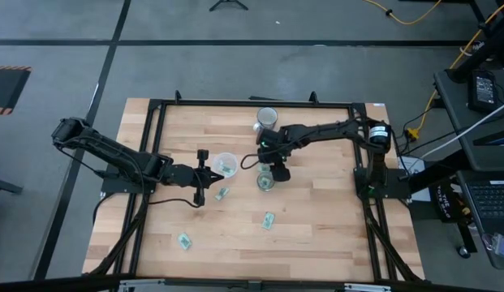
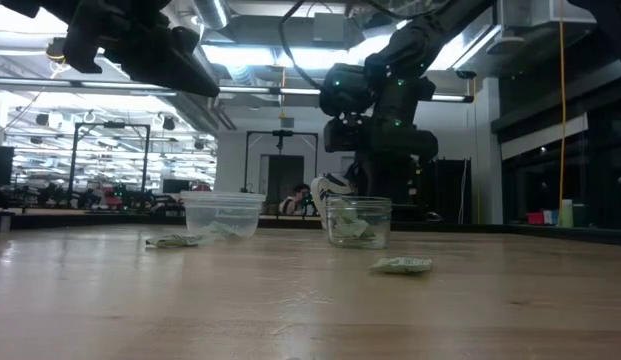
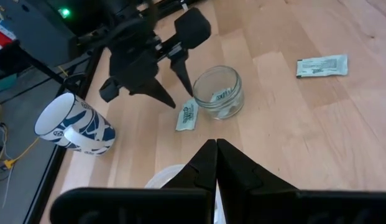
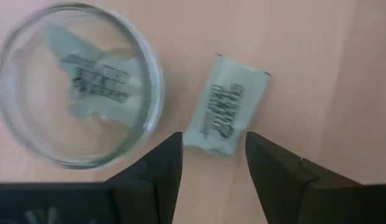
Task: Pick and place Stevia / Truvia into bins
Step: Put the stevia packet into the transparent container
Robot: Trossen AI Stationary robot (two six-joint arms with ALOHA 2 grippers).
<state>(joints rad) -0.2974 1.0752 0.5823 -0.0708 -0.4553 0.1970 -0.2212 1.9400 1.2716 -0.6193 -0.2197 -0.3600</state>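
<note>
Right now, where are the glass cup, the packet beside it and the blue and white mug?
glass cup (image 4: 78,84), right wrist view, its floor.
packet beside it (image 4: 225,112), right wrist view, its printed face.
blue and white mug (image 3: 78,127), left wrist view, its side.

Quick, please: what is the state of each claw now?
Left claw: closed, holding nothing.
Right claw: open, around a packet, not gripping.

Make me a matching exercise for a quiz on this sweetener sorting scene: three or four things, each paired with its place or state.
Things:
1. left gripper
2. right gripper
3. clear glass cup
4. mug

States:
A. open, either side of a packet lying on the table
B. lying on its side
C. shut
D. holds a packet inside

Pairs: 1-C, 2-A, 3-D, 4-B
</note>
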